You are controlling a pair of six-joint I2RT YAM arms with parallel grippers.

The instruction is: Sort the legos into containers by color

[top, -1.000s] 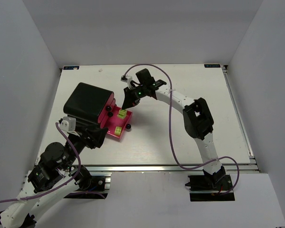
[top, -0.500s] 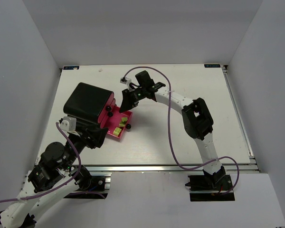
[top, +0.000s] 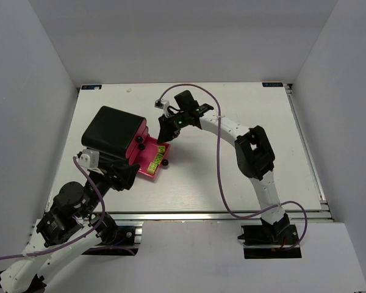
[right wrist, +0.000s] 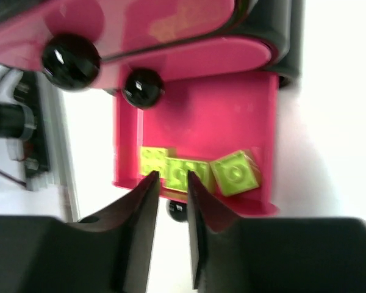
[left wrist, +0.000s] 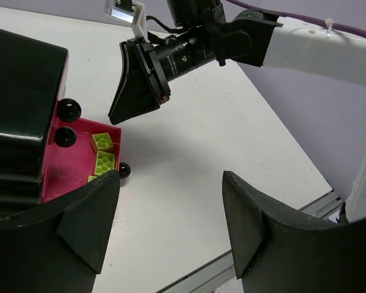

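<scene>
The black cabinet point(top: 114, 129) stands at the table's left, with its lowest magenta drawer point(top: 147, 163) pulled out. Three lime bricks point(right wrist: 186, 171) lie in a row at the drawer's front wall; they also show in the left wrist view point(left wrist: 104, 152). My right gripper point(top: 166, 132) hovers just above that front edge point(right wrist: 171, 178), its jaws a narrow gap apart and empty. My left gripper point(left wrist: 171, 226) is wide open and empty, high over the table near the drawer's near side point(top: 121, 175). No red or dark green bricks show.
The two upper drawers are shut, their black knobs point(right wrist: 70, 59) just above the open drawer. The open drawer's knob point(left wrist: 123, 171) sticks out toward the table's middle. The right arm's purple cable point(top: 219, 159) loops over the table. The table's front rail point(top: 232, 215) lies close.
My right gripper moved only slightly over the drawer, and lime bricks stayed in view. My left arm barely moved.
</scene>
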